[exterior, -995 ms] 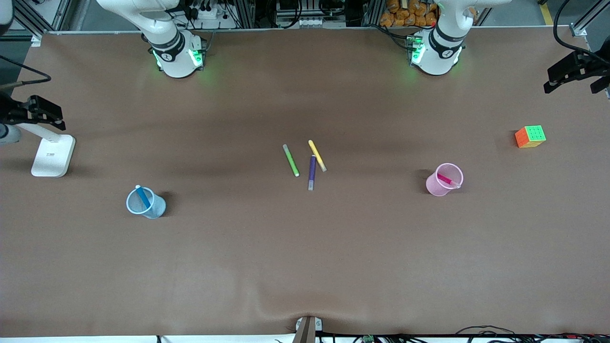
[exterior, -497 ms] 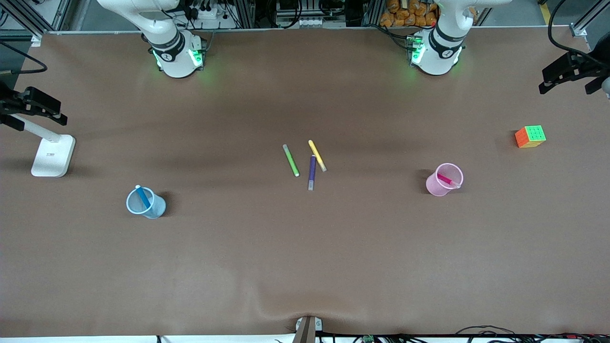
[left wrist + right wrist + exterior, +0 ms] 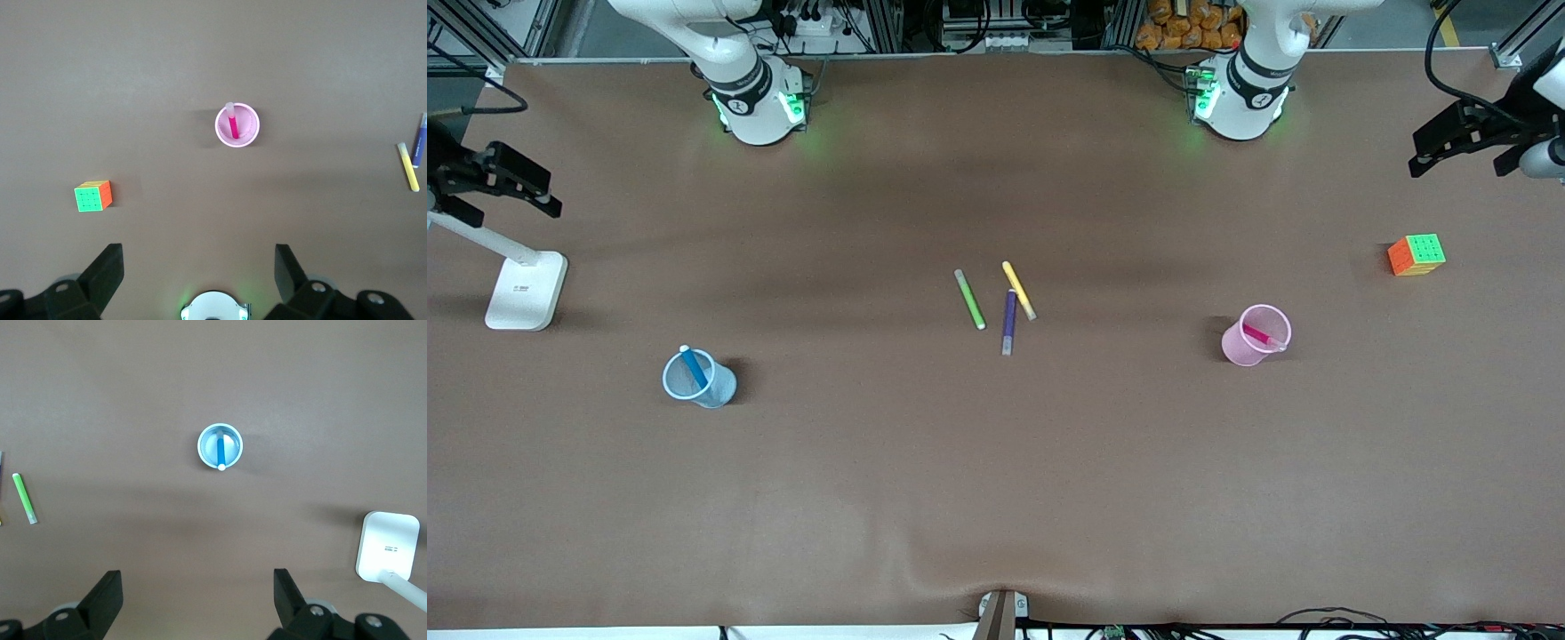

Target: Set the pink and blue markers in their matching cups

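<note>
The pink marker [image 3: 1260, 335] stands tilted in the light pink cup [image 3: 1236, 347] toward the left arm's end of the table. The blue marker [image 3: 693, 366] stands in the pale blue cup [image 3: 720, 388] toward the right arm's end. My left gripper [image 3: 1458, 153] is open and empty, high over the table's edge near the cube. Its wrist view shows the pink cup [image 3: 249, 135] with the pink marker [image 3: 233, 125] far from its jaws [image 3: 199, 267]. My right gripper [image 3: 509, 200] is open and empty above the lamp. Its wrist view shows the blue cup [image 3: 202, 447] with the blue marker [image 3: 221, 452], far from its jaws [image 3: 199, 590].
A green pen [image 3: 969, 300], a yellow pen [image 3: 1018, 290] and a dark purple pen [image 3: 1008, 322] lie together mid-table. A colourful cube [image 3: 1416, 255] sits near the left arm's end. A white lamp base [image 3: 525, 290] stands near the right arm's end.
Both grippers have drifted slightly at the table's two ends. The markers, cups and pens have not moved.
</note>
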Available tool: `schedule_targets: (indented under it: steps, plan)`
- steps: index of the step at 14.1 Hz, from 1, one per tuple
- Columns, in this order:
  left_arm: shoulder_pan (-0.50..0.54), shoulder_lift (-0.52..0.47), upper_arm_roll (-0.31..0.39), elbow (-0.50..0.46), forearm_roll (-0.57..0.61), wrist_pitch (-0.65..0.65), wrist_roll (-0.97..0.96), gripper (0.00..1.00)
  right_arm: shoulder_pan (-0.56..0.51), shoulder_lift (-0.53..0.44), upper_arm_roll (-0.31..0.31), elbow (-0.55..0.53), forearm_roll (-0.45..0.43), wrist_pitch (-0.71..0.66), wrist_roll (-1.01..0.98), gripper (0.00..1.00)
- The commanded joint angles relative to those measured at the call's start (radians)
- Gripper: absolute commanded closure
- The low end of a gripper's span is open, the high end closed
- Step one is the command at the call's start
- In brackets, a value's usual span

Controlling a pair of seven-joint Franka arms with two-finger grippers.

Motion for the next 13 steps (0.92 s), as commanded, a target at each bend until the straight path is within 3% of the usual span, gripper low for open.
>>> schedule_targets:
  steps: [1, 8, 13]
  plan:
    - [-0.009, -0.019, -0.001, -0.019, -0.008, 0.013, -0.001, 0.00, -0.009, -0.042, 0.007, -0.041, 0.006, 0.004, 0.003, 0.00]
    - [-0.017, -0.021, -0.001, -0.012, -0.010, 0.005, -0.021, 0.00, -0.019, -0.035, 0.003, -0.015, -0.012, -0.025, -0.020, 0.00]
    - [-0.018, -0.013, -0.001, -0.001, -0.008, 0.005, -0.020, 0.00, -0.023, -0.032, -0.039, 0.002, -0.026, -0.028, -0.141, 0.00]
